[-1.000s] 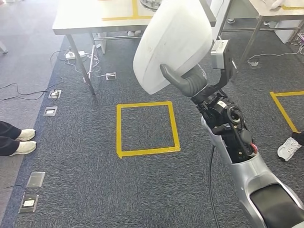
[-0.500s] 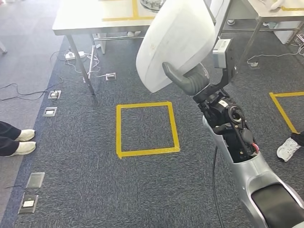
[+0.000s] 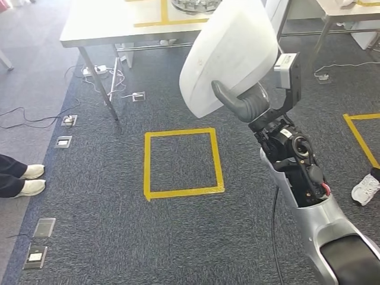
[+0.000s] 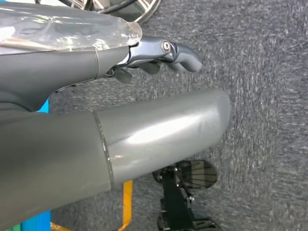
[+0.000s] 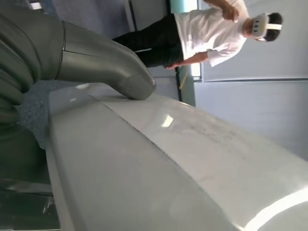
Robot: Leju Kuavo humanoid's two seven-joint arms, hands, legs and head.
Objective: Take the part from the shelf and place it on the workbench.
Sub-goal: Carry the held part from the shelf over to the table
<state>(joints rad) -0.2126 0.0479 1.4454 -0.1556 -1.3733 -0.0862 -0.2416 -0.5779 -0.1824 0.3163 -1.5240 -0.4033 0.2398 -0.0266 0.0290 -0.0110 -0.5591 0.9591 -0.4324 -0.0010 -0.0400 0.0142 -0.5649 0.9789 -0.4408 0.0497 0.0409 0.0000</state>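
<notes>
My right hand (image 3: 241, 104) has its thumb hooked over the large white part (image 3: 228, 53), fingers wrapped on it, lifted above the carpet. My left hand (image 4: 160, 53) hangs with fingers loosely extended, holding nothing. I judge this the carrying step: the table (image 3: 112, 27) ahead has a yellow-taped outline, so next I must step closer and lower the part onto it. No containers visible.
</notes>
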